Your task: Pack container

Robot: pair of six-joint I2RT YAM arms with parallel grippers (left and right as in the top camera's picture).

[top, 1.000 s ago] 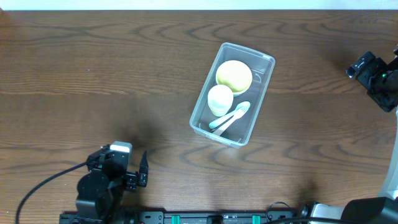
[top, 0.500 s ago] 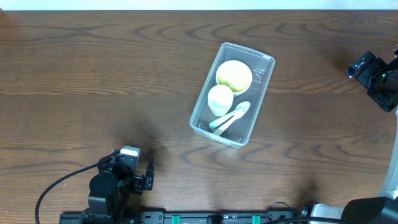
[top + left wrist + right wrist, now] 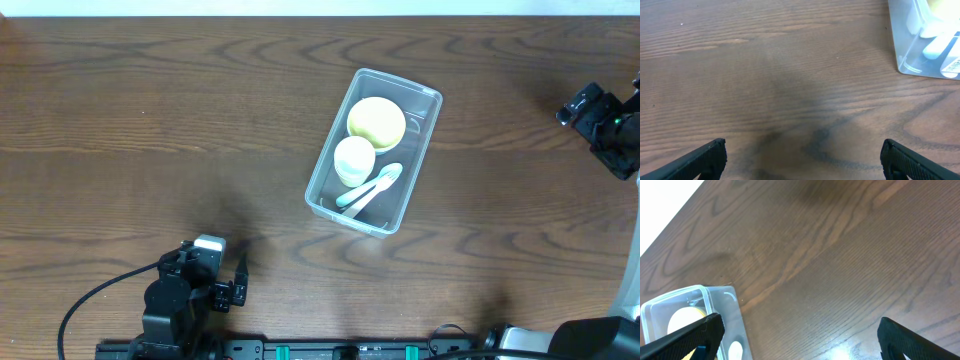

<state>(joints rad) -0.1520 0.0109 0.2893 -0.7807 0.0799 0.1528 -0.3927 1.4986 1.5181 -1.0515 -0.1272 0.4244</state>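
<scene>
The clear plastic container (image 3: 414, 182) lies tilted at the table's middle. It holds a yellow bowl (image 3: 376, 121), a white cup (image 3: 353, 159) and two pale spoons (image 3: 375, 186). Its corner shows in the left wrist view (image 3: 905, 60) and in the right wrist view (image 3: 720, 305). My left gripper (image 3: 238, 281) is open and empty near the front edge, well left of and in front of the container; its fingers frame bare wood in the left wrist view (image 3: 802, 157). My right gripper (image 3: 575, 105) is open and empty at the far right edge, and shows in its wrist view (image 3: 797, 332).
The brown wooden table (image 3: 150, 130) fills the view. A black cable (image 3: 95, 295) runs from the left arm along the front edge. A white strip borders the table's far edge (image 3: 320, 6).
Over the last second the left arm moved down and slightly right. In the last half second nothing moved. The right arm and the container stayed still.
</scene>
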